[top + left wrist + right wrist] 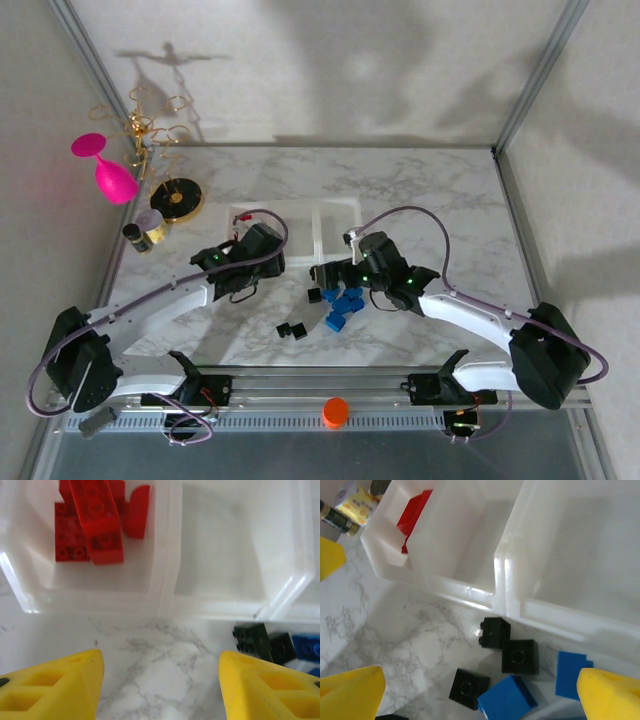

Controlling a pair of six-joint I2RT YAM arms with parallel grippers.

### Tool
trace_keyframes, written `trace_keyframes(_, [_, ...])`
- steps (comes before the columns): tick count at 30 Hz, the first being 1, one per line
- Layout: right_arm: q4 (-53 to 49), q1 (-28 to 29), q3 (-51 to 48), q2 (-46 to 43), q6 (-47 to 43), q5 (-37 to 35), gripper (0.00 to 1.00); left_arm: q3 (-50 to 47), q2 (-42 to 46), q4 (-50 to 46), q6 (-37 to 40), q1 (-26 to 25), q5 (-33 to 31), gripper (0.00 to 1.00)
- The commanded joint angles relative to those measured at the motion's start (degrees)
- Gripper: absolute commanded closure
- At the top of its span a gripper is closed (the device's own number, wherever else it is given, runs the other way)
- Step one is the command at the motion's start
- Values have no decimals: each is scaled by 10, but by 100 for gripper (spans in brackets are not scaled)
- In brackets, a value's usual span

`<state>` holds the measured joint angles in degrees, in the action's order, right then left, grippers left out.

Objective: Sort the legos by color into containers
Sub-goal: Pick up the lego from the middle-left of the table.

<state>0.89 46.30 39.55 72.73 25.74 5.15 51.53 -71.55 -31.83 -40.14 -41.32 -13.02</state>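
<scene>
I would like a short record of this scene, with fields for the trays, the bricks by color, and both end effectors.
containers: three clear trays joined in a row on the marble table
red legos: inside the leftmost tray
black legos: loose on the table, in front of the trays
blue legos: loose on the table, beside the black ones
left end effector: open, empty, facing the trays
right end effector: open, empty, above the loose bricks
</scene>
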Motion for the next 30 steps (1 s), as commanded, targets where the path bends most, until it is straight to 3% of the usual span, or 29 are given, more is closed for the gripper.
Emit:
trace_keyframes(1, [-14,21,-4,-1,-6,-4,1,-32,31,-31,-64,-36,22,38])
trace_keyframes(8, [-1,67,-48,-21,26,-39,1,-81,41,-60,-166,-142,36,37])
trace_keyframes(13, [16,77,-74,-32,42,-57,1,-112,42,-54,-217,-187,43,36])
trace_keyframes(22, [18,77,-76,-22,38,-73,1,-150,9,27,-250,-200,62,35])
trace_keyframes(30, [10,77,-81,-38,37,-92,1,-149,-36,41,-252,-205,59,38])
